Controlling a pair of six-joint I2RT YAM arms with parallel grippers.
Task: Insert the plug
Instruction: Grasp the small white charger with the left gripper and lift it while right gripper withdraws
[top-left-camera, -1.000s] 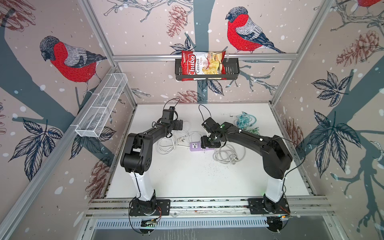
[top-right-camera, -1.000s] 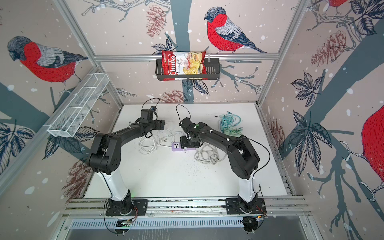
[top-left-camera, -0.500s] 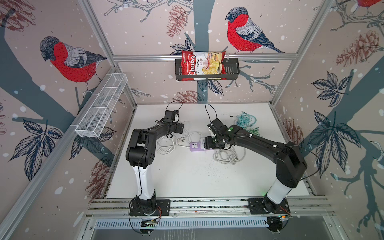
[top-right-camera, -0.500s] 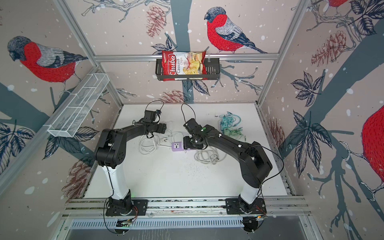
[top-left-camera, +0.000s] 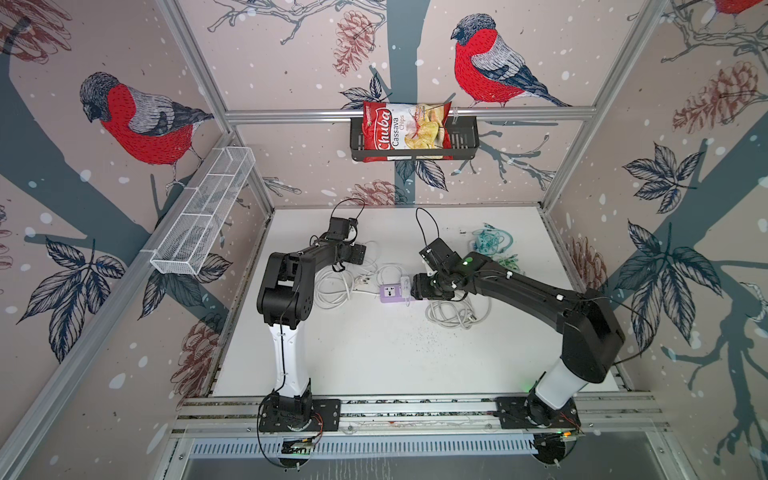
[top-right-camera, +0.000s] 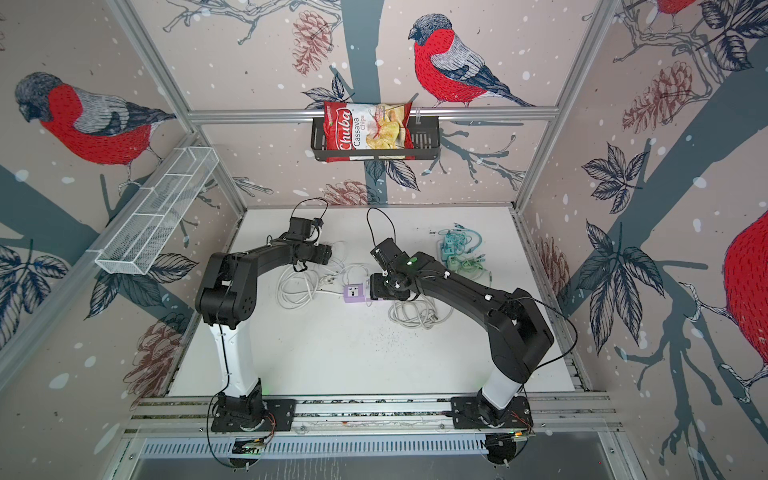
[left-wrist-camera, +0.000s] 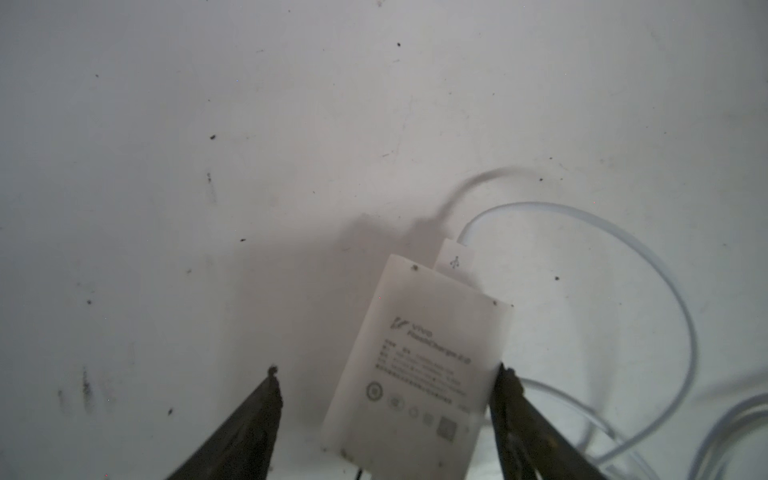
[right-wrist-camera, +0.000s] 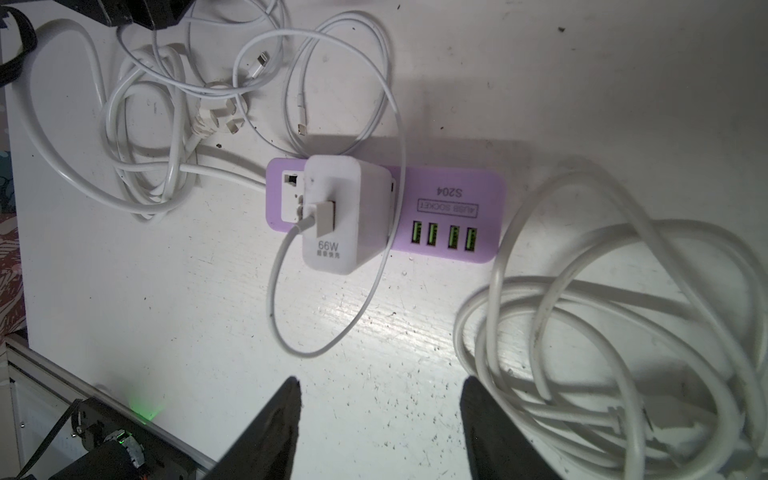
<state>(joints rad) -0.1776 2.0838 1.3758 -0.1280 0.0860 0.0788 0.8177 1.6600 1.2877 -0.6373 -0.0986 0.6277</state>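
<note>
A white charger plug (left-wrist-camera: 424, 353) with a USB cable (left-wrist-camera: 665, 291) lies flat on the table. My left gripper (left-wrist-camera: 388, 374) is open around it: one finger touches its edge and the other stands apart. In both top views that gripper (top-left-camera: 360, 253) (top-right-camera: 326, 253) hides the plug. The purple power strip (right-wrist-camera: 449, 199) (top-left-camera: 390, 293) (top-right-camera: 353, 293) lies mid-table, with a second white 66W charger (right-wrist-camera: 349, 216) seated in its socket. My right gripper (right-wrist-camera: 381, 380) (top-left-camera: 411, 286) (top-right-camera: 372, 286) hovers open and empty just right of the strip.
A thick coiled white cable (right-wrist-camera: 602, 332) (top-left-camera: 453, 311) lies beside the right gripper. Thin white cables and a three-pin plug (right-wrist-camera: 220, 118) are piled left of the strip. Teal cables (top-left-camera: 492, 241) lie at the back right. A basket with a chips bag (top-left-camera: 415, 133) and a wire rack (top-left-camera: 203, 216) hang on the walls.
My left arm has lowered its gripper a little, with its jaws narrowing round the charger plug. The right arm's elbow has swung out to the right while its gripper stays beside the strip.
</note>
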